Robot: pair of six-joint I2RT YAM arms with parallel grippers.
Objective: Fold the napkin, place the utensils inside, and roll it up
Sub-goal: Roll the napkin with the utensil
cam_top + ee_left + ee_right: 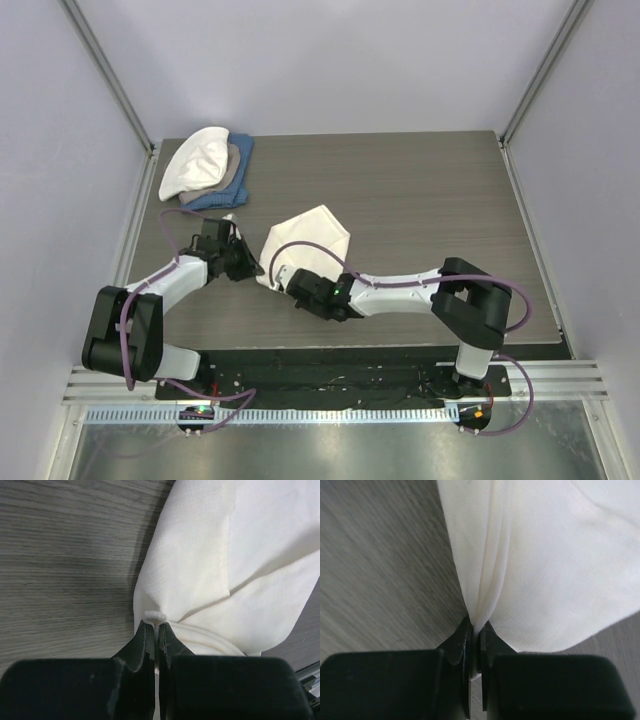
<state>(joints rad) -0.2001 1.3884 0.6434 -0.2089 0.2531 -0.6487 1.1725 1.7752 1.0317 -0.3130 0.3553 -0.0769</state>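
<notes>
The cream napkin lies bunched and partly folded on the wooden table, between the two arms. My left gripper is shut on the napkin's near-left edge; in the left wrist view a small tuft of cloth pokes out between the fingertips. My right gripper is shut on the near edge of the napkin, with the cloth gathered into pleats running into the jaws. The utensils are out of view.
A stack of white, tan and blue cloths lies at the table's far left corner. Grey walls enclose the table on three sides. The black base rail runs along the near edge.
</notes>
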